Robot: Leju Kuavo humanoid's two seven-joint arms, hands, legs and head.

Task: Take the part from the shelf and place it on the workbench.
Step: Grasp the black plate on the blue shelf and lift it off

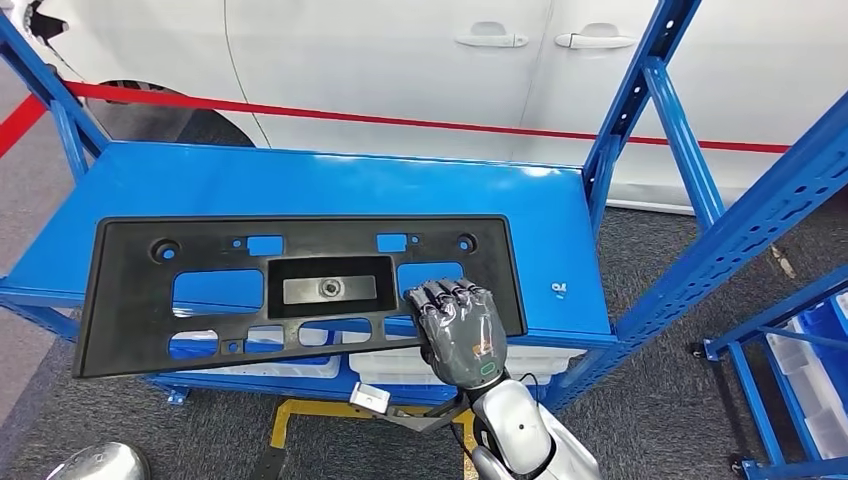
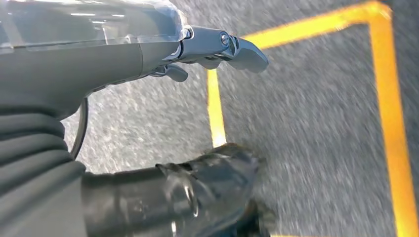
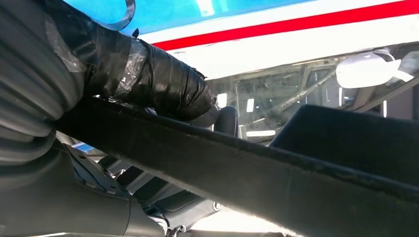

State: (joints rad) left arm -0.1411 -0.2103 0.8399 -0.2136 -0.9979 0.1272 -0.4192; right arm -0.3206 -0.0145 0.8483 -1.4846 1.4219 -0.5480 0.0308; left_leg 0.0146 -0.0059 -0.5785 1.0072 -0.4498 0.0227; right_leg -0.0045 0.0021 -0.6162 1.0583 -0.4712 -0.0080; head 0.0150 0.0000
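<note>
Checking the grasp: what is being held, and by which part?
The right hand grips the black panel at its near edge, by the right end. The left hand holds nothing.

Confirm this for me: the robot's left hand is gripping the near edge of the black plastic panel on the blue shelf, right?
Not quite: the right hand grips the near edge of the black plastic panel on the blue shelf, as the head view shows. The left hand hangs over the floor.
</note>
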